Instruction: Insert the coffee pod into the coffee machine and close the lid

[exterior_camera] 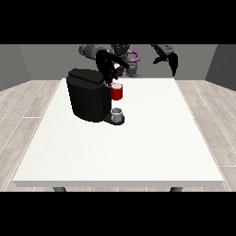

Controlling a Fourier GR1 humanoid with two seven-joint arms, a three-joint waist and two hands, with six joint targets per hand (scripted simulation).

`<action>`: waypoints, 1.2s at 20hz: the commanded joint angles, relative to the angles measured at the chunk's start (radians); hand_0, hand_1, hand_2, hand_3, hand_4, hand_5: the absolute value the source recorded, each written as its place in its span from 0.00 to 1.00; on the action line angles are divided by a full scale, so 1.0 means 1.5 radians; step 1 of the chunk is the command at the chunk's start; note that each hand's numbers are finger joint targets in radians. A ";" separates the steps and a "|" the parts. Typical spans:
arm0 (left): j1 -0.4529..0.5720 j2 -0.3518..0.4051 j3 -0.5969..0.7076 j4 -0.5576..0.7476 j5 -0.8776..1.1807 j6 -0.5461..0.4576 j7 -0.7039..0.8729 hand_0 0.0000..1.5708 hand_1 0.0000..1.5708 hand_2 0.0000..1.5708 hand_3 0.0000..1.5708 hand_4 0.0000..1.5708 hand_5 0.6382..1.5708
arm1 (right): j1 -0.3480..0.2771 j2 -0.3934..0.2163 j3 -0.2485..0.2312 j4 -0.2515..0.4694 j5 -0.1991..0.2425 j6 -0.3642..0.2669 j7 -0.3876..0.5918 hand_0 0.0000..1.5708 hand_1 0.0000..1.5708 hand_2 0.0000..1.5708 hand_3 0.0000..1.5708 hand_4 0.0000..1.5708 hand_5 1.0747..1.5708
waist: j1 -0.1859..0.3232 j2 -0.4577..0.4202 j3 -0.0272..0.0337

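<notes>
hand over the red thing at the coffee machine

the white bench [138, 156] shows bare white across its near half. past the middle, toward the far left corner, stands the black coffee machine [88, 94], a squat dark body with a base that juts toward the bench's centre. on that base sits a small grey thing [117, 114]; whether it is the coffee pod cannot be told. just above it, at the machine's front, is a red thing at the machine [117, 91]. the hand at the view's left [109, 69] hangs right over the red thing, dark fingers pointing down toward it; whether they hold anything cannot be told. farther back, near the far right corner, the hand at the view's right [170, 60] hovers above the bench, fingers hanging down, holding nothing.
</notes>
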 commanded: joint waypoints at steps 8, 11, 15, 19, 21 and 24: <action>-0.068 -0.014 -0.026 0.003 0.009 -0.026 0.009 0.00 0.00 0.00 0.00 0.22 1.00 | -0.094 0.000 0.020 -0.106 -0.007 0.033 -0.015 0.00 0.00 0.00 0.00 0.00 1.00 | 0.131 0.057 -0.0229; -0.094 -0.016 -0.035 0.004 0.007 -0.032 -0.001 0.00 0.00 0.00 0.00 0.14 1.00 | -0.112 -0.006 0.005 -0.126 0.006 0.015 0.016 0.00 0.00 0.00 0.00 0.00 1.00 | 0.172 0.086 -0.0235; -0.123 -0.011 -0.038 -0.007 0.013 -0.045 0.013 0.00 0.00 0.00 0.00 0.21 1.00 | -0.112 -0.004 -0.005 -0.123 0.000 0.012 -0.041 0.00 0.00 0.00 0.00 0.00 1.00 | 0.179 0.120 -0.0238; -0.130 -0.027 -0.042 -0.023 0.011 -0.027 0.044 0.00 0.00 0.00 0.00 0.20 1.00 | -0.142 0.000 -0.006 -0.067 -0.007 0.028 -0.101 0.00 0.00 0.00 0.00 0.08 1.00 | 0.160 0.129 -0.0248; -0.108 -0.046 -0.073 -0.035 -0.014 -0.010 0.027 0.00 0.00 0.00 0.00 0.22 1.00 | -0.162 0.021 -0.010 -0.044 -0.011 0.012 -0.119 0.00 0.00 0.00 0.00 0.06 1.00 | 0.163 0.129 -0.0249; -0.108 -0.034 -0.076 -0.044 -0.015 -0.023 0.039 0.00 0.00 0.00 0.00 0.21 1.00 | -0.175 0.040 -0.001 -0.011 -0.001 0.000 -0.147 0.00 0.00 0.00 0.00 0.00 1.00 | 0.159 0.120 -0.0250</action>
